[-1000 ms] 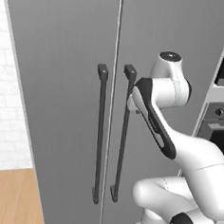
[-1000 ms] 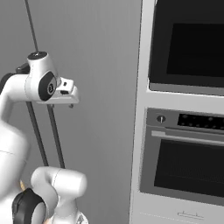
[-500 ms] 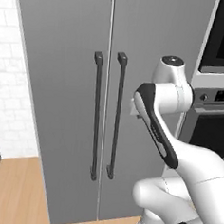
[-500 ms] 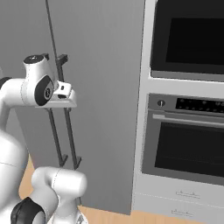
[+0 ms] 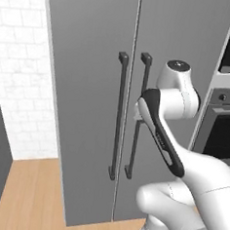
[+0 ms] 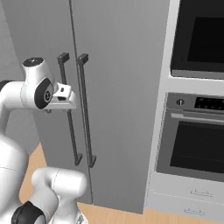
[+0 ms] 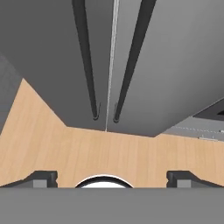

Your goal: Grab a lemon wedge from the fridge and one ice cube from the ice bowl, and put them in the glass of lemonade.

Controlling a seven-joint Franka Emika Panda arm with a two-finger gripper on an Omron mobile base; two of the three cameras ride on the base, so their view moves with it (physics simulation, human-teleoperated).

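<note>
Hand view, claw (image 7: pixel 112 177) spread wide, empty, fridge (image 7: pixel 166 65) doors closed ahead

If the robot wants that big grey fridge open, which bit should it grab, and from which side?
Probably the right door's handle, a long dark upright bar standing off the closed fridge. Come straight at the door front with the gripper, its jaws wide open, closing across the bar at mid-height; the gap behind it leaves room for a finger.

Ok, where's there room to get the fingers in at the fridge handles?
Fridge doors are shut. The two bar handles crowd the centre seam; only a thin slot lies between them. Bare door face lies outboard of each. The gripper stands open, short of them.
</note>
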